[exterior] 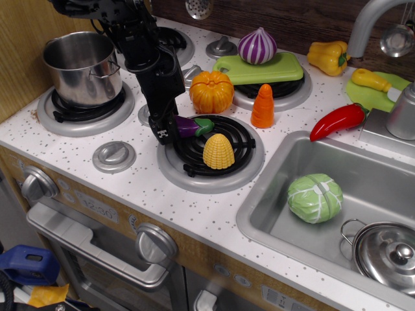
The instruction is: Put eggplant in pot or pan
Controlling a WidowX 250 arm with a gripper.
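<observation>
The purple eggplant [190,126] with its green stem cap lies on the left rim of the front middle burner [211,173], stem pointing right. My gripper [164,131] comes down from the black arm and is closed on the eggplant's thick left end, which it hides. The eggplant sits at burner height, touching or just above the coil. The tall steel pot [83,67] stands on the front left burner, to the left of the gripper, and looks empty.
Yellow corn [218,151] lies on the same burner, right of the eggplant. An orange pumpkin [211,91] and carrot [262,106] stand behind. A striped onion [257,46] sits on a green board. The sink [272,214] on the right holds a cabbage [315,197] and a lidded pot [388,253].
</observation>
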